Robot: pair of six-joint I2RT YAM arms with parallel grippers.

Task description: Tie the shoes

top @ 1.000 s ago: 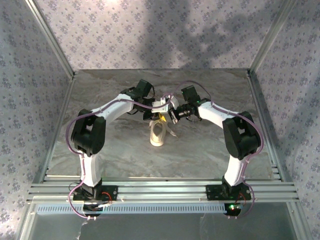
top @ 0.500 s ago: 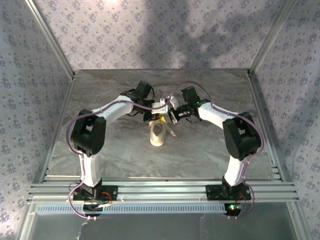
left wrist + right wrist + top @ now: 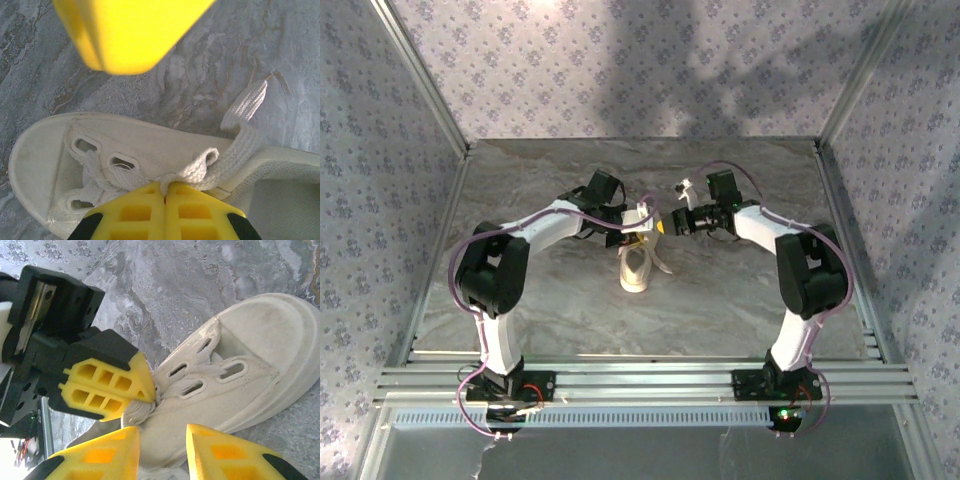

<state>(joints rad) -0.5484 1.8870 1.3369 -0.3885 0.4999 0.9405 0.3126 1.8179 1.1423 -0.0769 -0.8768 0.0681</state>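
The cream-white shoe (image 3: 637,266) lies on the marble table with its heel toward the arm bases. My left gripper (image 3: 650,228) sits over the laced top and is shut on a white lace (image 3: 197,167), which is pinched between its yellow fingertips (image 3: 165,190). A loose lace end (image 3: 250,102) trails onto the table. My right gripper (image 3: 668,222) hovers just right of the shoe (image 3: 240,375), open, its two yellow fingers (image 3: 100,460) apart above the shoe's side and gripping nothing. In the right wrist view the left gripper (image 3: 150,390) shows holding the bunched lace (image 3: 137,410).
Grey marble tabletop (image 3: 740,290) inside an aluminium frame, with patterned fabric walls (image 3: 620,70) on three sides. A blurred yellow finger (image 3: 130,30) of the right gripper hangs close above the shoe in the left wrist view.
The right gripper has opened, let go at the laces, and pulled back to the right. The left gripper has closed on the lace and stayed over the shoe.
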